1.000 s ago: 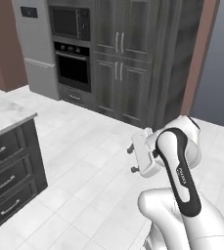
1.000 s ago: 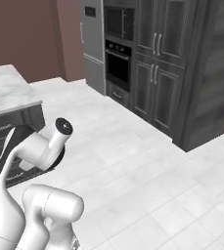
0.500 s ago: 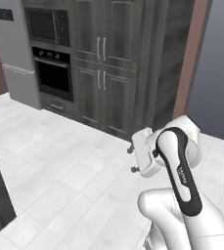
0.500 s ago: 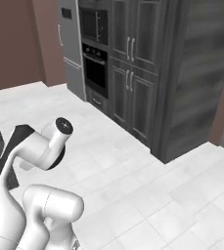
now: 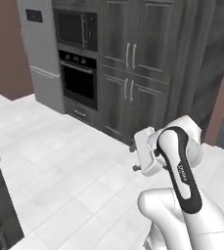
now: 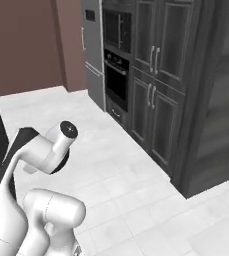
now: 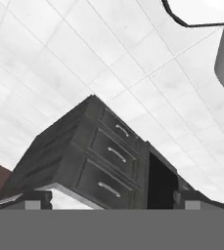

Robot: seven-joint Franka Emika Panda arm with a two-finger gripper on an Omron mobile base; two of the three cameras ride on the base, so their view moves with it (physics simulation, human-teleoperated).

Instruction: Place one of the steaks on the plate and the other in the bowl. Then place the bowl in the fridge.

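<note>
Grey fridge (image 5: 42, 58) far beyond open, empty claw (image 7: 108, 200).

The fridge (image 5: 44, 56) stands at the upper left of the left base view, a tall grey metal unit upright against the wall, its doors shut. A small dark display panel (image 5: 33, 15) sits high on its front, and a seam crosses its lower part between the upper door and the section below. In the right base view the fridge (image 6: 92, 52) stands at the upper middle, narrow and grey, with a pale vertical handle on its left edge and the dark panel (image 6: 90, 15) near the top.
</note>
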